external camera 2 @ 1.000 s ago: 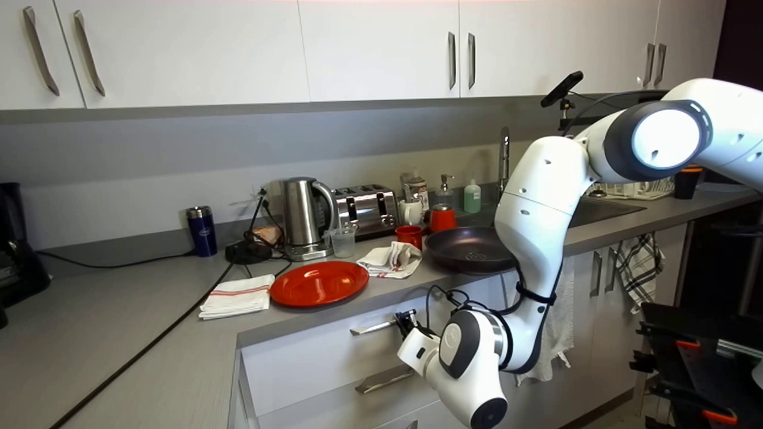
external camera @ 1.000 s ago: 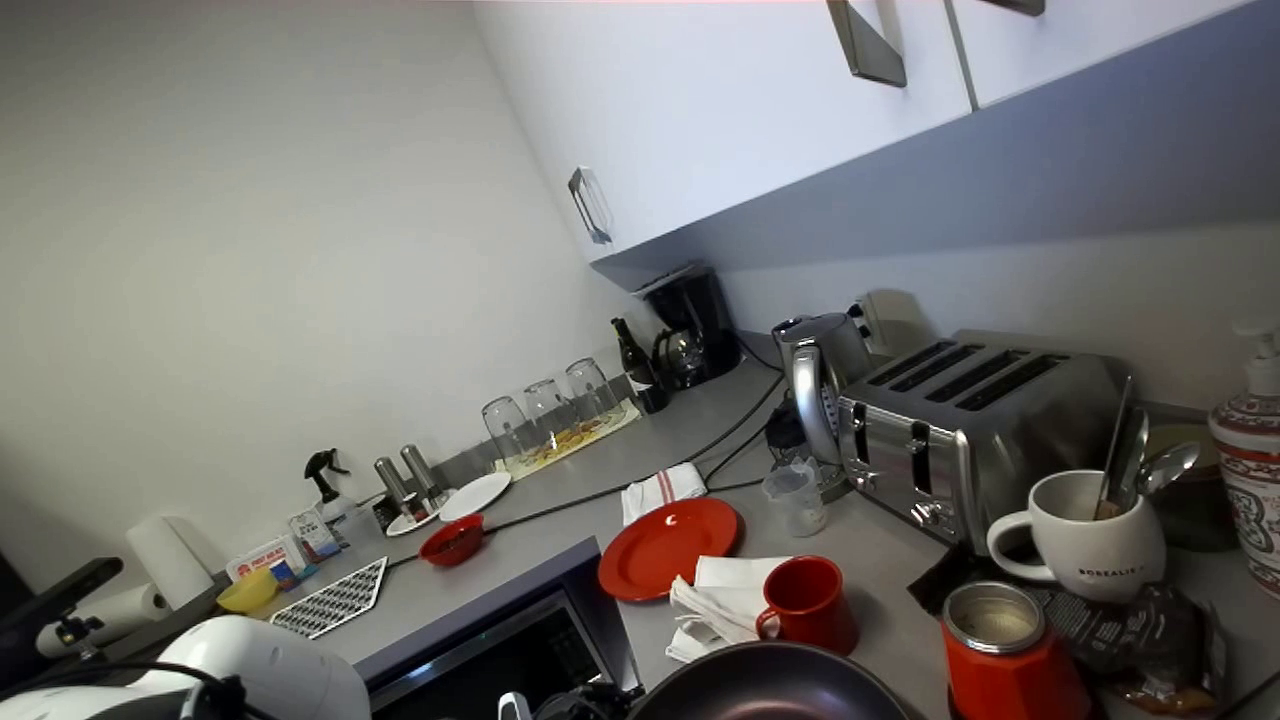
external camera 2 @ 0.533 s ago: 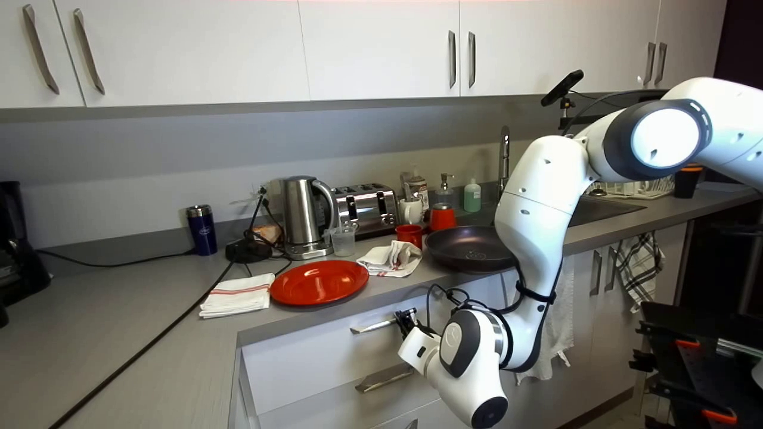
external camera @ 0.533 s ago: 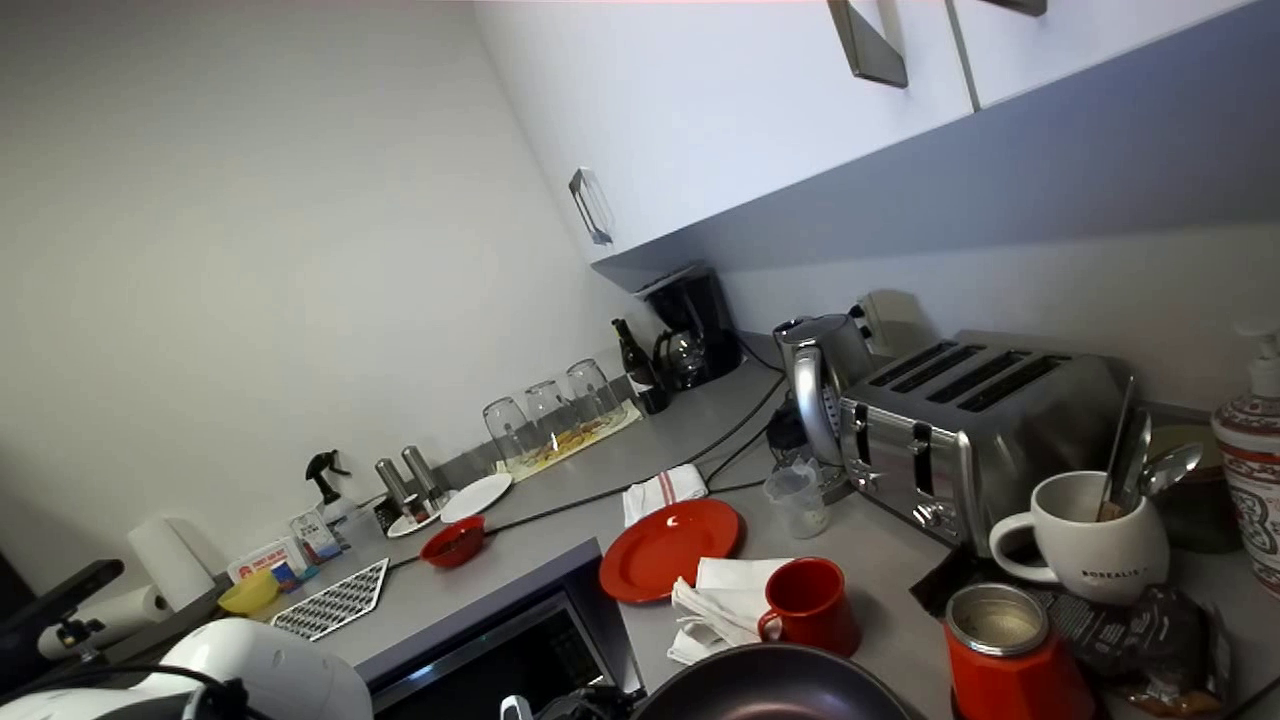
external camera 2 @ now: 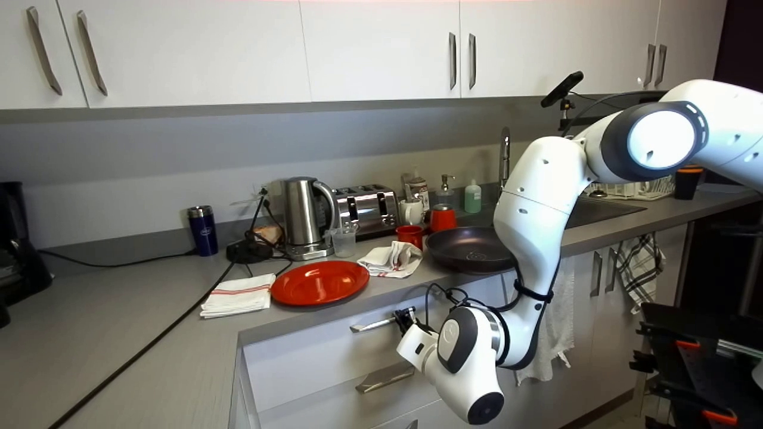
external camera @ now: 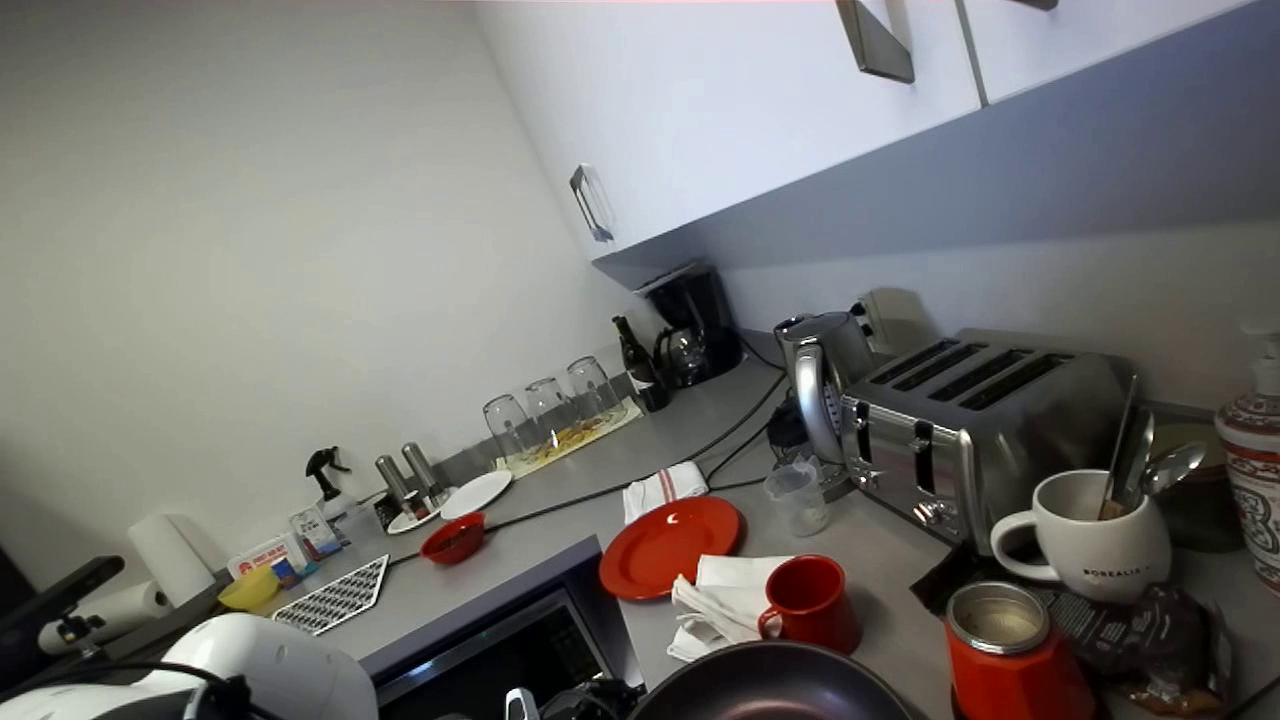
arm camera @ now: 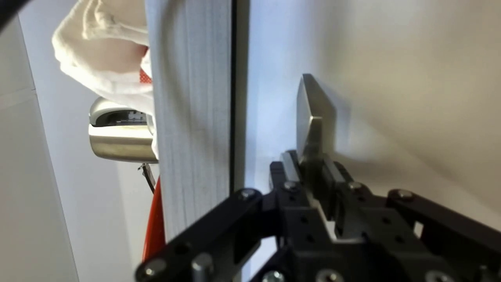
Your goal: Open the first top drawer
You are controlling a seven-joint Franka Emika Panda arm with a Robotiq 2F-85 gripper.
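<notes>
Grey flat countertop (external camera 2: 143, 310) carries a round red plate (external camera 2: 320, 283), folded white red-striped towel (external camera 2: 238, 297) beside it, crumpled white cloth (external camera 2: 387, 261) on the plate's other side. Further back: silver metal kettle (external camera 2: 300, 211) on its base (external camera 2: 311, 253), silver four-slot toaster (external camera 2: 368, 213), red mug (external camera 2: 409, 237). Wide dark frying pan (external camera 2: 468, 250) sits near front edge. Thin black cable (external camera 2: 119, 369) runs across.

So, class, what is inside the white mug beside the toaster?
A metal spoon and other slim utensils stand in the white mug; its wall hides their lower ends and the mug's bottom.

There are three upturned glasses (external camera: 548, 408), two handled mugs (external camera: 1088, 545), one toaster (external camera: 985, 440), one kettle (external camera 2: 301, 214) and one pincer (arm camera: 312, 170).
</notes>
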